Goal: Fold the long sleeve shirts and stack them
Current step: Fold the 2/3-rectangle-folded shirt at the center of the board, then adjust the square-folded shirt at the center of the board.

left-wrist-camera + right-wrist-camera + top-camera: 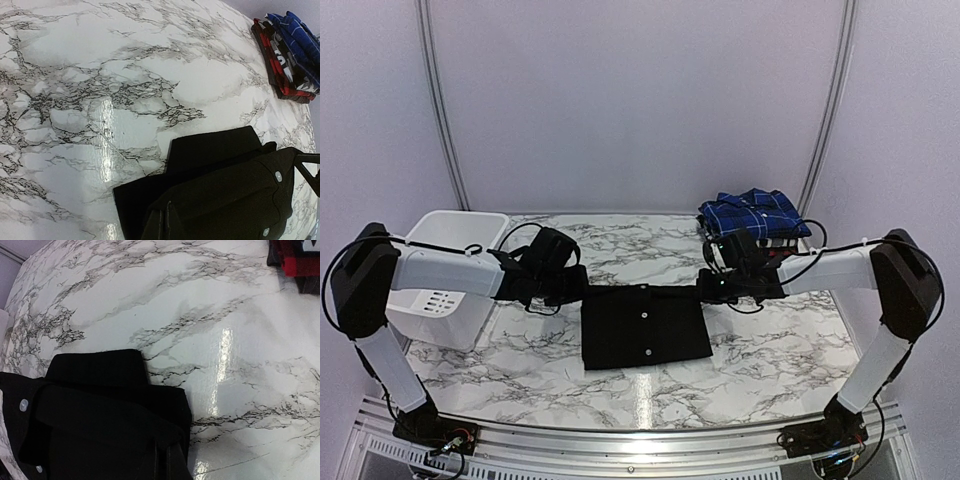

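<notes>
Looking down from the top camera, we see the black shirt (645, 325) folded into a squarish block at the centre of the marble table (770, 370), with a row of pale buttons running down its middle. The left gripper (570, 290) sits at the block's upper left corner and the right gripper (712, 287) at its upper right corner. The shirt's far edge spans the gap between the two.

In the left wrist view the black shirt (225, 200) fills the lower right of the frame. A flat layer lies on the marble, and over it a buttoned layer rises toward the bottom edge, close to the lens. In the right wrist view the same shirt (100, 415) fills the lower left, again with a flat tab of cloth on the table and a thicker layer climbing to the bottom edge. In both wrist views the fingers are black against black cloth, and both pairs are shut, but we cannot tell whether either is pinching the shirt. The raised cloth perhaps hints at a hold.

The stack of plaid shirts (755, 213) lies at the upper right of the table, blue-and-white on top. In the left wrist view the stack (287, 55) shows black-and-white and red layers beneath. The white basket (445, 270) stands at the table's left edge, beside the left arm.
</notes>
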Action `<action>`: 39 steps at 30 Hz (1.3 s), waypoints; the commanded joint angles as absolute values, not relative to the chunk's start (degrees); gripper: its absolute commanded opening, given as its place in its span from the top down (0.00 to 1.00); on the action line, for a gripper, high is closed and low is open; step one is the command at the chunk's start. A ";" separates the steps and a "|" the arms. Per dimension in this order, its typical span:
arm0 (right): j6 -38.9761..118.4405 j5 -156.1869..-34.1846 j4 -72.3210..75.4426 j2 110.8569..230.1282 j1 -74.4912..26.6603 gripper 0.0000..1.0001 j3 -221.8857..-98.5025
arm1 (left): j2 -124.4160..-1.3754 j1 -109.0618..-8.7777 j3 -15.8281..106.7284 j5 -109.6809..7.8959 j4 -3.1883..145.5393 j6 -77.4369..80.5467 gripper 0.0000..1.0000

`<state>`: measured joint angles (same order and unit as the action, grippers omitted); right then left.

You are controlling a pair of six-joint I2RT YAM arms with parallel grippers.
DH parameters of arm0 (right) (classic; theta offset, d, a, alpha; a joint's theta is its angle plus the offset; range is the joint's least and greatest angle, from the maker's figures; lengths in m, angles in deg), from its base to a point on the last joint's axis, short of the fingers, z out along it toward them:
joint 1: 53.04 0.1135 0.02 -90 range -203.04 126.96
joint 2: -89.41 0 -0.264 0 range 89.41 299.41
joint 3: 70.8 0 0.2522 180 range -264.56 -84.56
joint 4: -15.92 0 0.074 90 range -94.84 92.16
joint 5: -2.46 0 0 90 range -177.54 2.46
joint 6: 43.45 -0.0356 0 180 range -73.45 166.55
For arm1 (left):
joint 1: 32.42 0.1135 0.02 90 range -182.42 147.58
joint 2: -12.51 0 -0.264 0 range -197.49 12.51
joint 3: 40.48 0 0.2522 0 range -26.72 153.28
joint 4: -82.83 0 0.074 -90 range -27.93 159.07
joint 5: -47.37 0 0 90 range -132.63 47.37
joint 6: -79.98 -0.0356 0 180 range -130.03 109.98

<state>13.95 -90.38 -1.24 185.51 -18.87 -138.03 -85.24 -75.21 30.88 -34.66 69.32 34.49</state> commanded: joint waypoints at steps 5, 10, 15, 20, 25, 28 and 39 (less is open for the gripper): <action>16.88 -88.56 -3.09 185.87 -21.22 0.91 -142.22 | -86.77 -72.85 32.37 -33.89 68.54 31.29 0.92; 19.68 -87.81 -6.23 184.18 -20.17 0.53 -145.01 | -84.54 -71.93 32.26 -33.84 68.50 29.70 0.31; 21.06 -85.95 -8.37 184.24 -13.94 0.50 -147.56 | -82.67 -71.88 30.79 -34.95 67.74 29.62 0.28; 23.38 -82.14 -11.85 188.89 -6.35 0.46 -152.01 | -80.52 -71.93 28.45 -37.07 67.70 30.34 0.28; 24.75 -82.04 -12.97 196.04 -5.47 0.40 -156.18 | -77.84 -72.45 26.56 -38.81 67.69 30.67 0.28; 25.59 -81.20 -14.69 201.37 -6.10 0.37 -160.16 | -76.39 -72.86 25.80 -39.92 67.58 30.54 0.29; 27.38 -83.13 -18.49 207.77 -9.69 0.28 -170.57 | -80.09 -79.13 27.89 -46.63 67.31 29.05 0.31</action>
